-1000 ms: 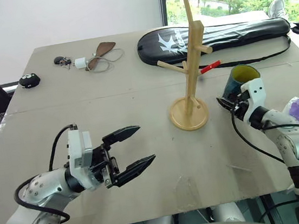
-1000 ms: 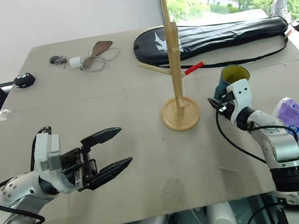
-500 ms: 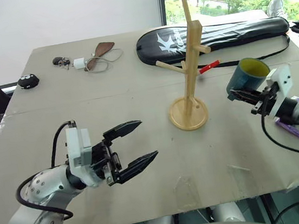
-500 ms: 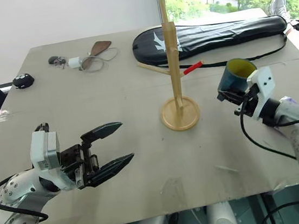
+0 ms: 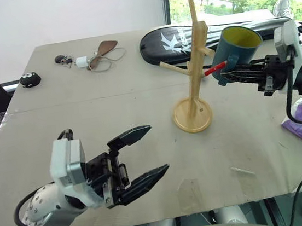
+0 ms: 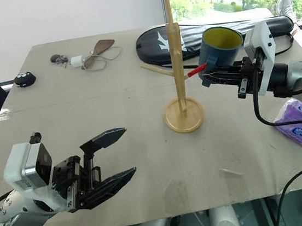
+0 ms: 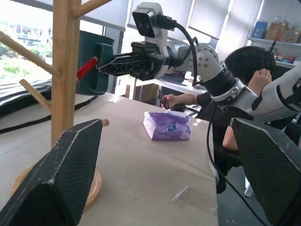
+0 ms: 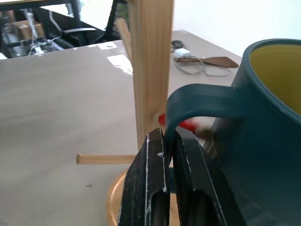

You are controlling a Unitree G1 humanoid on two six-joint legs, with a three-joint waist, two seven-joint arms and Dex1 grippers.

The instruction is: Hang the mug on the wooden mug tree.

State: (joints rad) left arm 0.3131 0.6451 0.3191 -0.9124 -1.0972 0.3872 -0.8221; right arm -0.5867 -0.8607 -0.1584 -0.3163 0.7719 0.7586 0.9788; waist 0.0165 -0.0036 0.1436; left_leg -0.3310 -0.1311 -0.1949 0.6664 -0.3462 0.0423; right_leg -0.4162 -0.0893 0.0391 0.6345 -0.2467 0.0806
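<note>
The teal-blue mug with a yellow inside (image 5: 235, 47) is held in the air by its side handle, on which the right pincer (image 5: 233, 75) is clamped shut. It is positioned just beside the tall light-wood mug tree on its round disc base (image 5: 193, 77), level with the red-tipped peg (image 5: 214, 68); contact with that peg cannot be confirmed. The left pincer (image 5: 145, 155) is seen with its fingers spread wide, empty, above the beige table (image 5: 85, 118), well apart from the tree.
</note>
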